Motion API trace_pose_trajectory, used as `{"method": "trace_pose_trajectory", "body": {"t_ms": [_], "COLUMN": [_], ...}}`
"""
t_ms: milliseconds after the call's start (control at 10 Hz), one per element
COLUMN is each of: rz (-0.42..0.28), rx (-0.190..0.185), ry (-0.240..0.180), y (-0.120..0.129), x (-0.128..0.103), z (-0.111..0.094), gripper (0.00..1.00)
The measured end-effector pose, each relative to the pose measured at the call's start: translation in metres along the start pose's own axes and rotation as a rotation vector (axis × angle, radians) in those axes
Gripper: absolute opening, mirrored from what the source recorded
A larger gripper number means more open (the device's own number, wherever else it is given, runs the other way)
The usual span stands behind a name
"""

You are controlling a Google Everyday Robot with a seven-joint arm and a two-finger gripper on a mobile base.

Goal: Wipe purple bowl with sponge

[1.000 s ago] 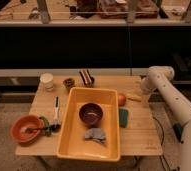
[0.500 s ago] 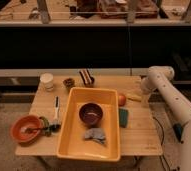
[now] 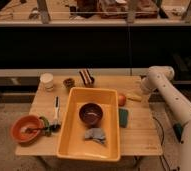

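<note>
The purple bowl (image 3: 91, 113) sits upright inside a yellow tub (image 3: 74, 145) in the middle of the wooden table. A crumpled grey cloth (image 3: 95, 134) lies in the tub just in front of the bowl. The green sponge (image 3: 124, 117) lies flat on the table against the tub's right side. My white arm (image 3: 164, 95) reaches in from the right, with its elbow over the table's far right corner. My gripper (image 3: 137, 95) is low over the table there, behind and to the right of the sponge, apart from the sponge and the bowl.
An orange round item (image 3: 121, 99) lies by the tub's far right corner. A white cup (image 3: 47, 80), a small brown cup (image 3: 68, 82) and a striped brown item (image 3: 86, 76) stand along the back edge. An orange bowl (image 3: 24, 129) and a dark-tipped utensil (image 3: 56, 110) are at the left.
</note>
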Motion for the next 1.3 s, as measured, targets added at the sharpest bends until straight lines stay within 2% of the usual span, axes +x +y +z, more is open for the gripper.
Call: {"method": "trace_pose_trajectory", "body": {"t_ms": [600, 700, 900, 1000, 1200, 1300], "rz": [-0.002, -0.023, -0.1, -0.16, -0.254, -0.341], "rx": [0.001, 0.003, 0.007, 0.016, 0.028, 0.039], "ry": [-0.001, -0.002, 0.012, 0.041, 0.082, 0.113], "y": [0.0, 0.001, 0.01, 0.019, 0.039, 0.057], "x": [0.0, 0.001, 0.0, -0.002, -0.007, -0.009], "z": [-0.001, -0.003, -0.024, -0.05, -0.085, -0.106], "gripper": [0.8, 0.8, 0.8, 0.8, 0.8, 0.8]}}
